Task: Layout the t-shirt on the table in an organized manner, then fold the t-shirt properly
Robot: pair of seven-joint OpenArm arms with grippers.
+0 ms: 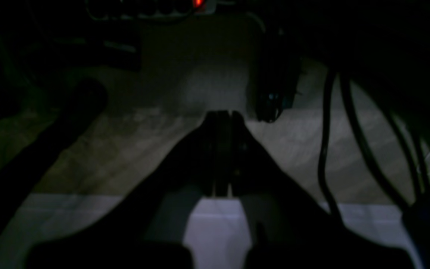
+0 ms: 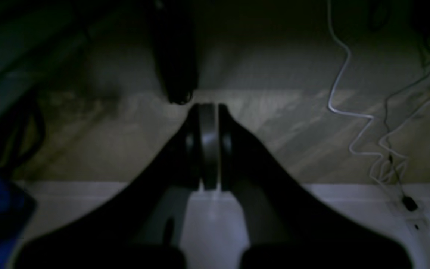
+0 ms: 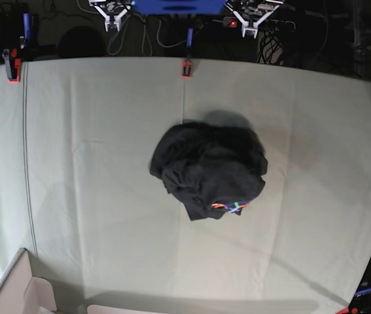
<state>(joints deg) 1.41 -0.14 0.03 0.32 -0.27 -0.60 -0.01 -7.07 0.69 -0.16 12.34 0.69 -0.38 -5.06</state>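
The black t-shirt (image 3: 208,170) lies crumpled in a rounded heap near the middle of the table (image 3: 93,163), with a bit of rainbow graphic showing at its near edge. Both arms are drawn back past the table's far edge, where only white arm parts (image 3: 254,14) show at the top of the base view. My left gripper (image 1: 222,114) is shut with nothing in it, and it faces a dim floor. My right gripper (image 2: 208,106) is also shut and empty. Neither wrist view shows the t-shirt.
A cardboard box (image 3: 15,291) pokes in at the near left corner. Red clamps (image 3: 187,67) grip the cloth along the far edge. A white cable (image 2: 349,112) and black cables (image 1: 327,149) trail over the floor behind the table.
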